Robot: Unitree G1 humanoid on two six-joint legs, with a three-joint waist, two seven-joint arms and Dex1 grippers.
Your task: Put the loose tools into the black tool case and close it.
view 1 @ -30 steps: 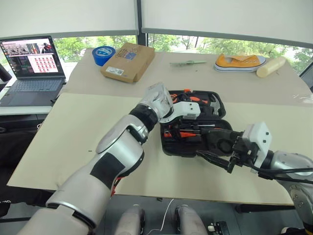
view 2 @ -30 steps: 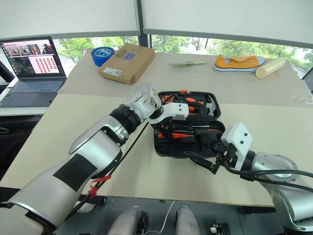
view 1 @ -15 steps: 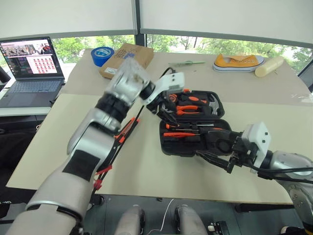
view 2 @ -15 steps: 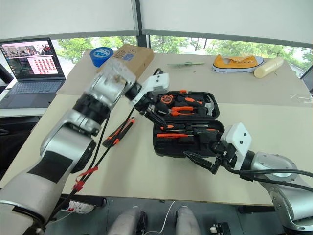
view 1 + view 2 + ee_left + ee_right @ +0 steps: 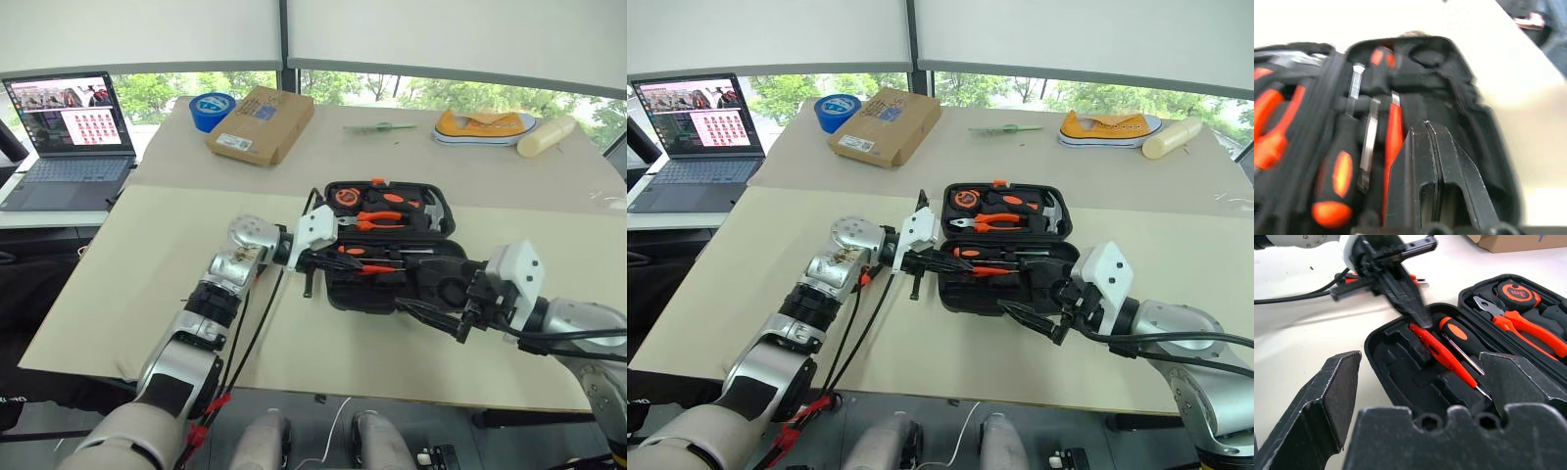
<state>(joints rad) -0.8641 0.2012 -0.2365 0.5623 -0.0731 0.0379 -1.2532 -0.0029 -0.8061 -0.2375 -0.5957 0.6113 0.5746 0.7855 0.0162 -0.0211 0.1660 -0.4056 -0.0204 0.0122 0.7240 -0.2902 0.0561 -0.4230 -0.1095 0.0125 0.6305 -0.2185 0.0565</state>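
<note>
Open black tool case point(image 5: 392, 240) in the middle of the bench point(image 5: 147, 264), landmark for all positions. Left gripper point(image 5: 955, 261), fingers pressed together and empty, reaches over the case's near half beside an orange-handled screwdriver point(image 5: 1462, 340). Right gripper point(image 5: 441, 305), jaws spread wide, hovers at the case's near right corner. Another screwdriver point(image 5: 916, 286) lies just left of the case.

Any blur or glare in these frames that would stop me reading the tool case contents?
Left wrist view: soft, motion-blurred; case contents smear, table beyond blown out white. Right wrist view: case interior sharp, the left end effector slightly blurred. Head views: even daylight, no glare on the case, tools readable.
</note>
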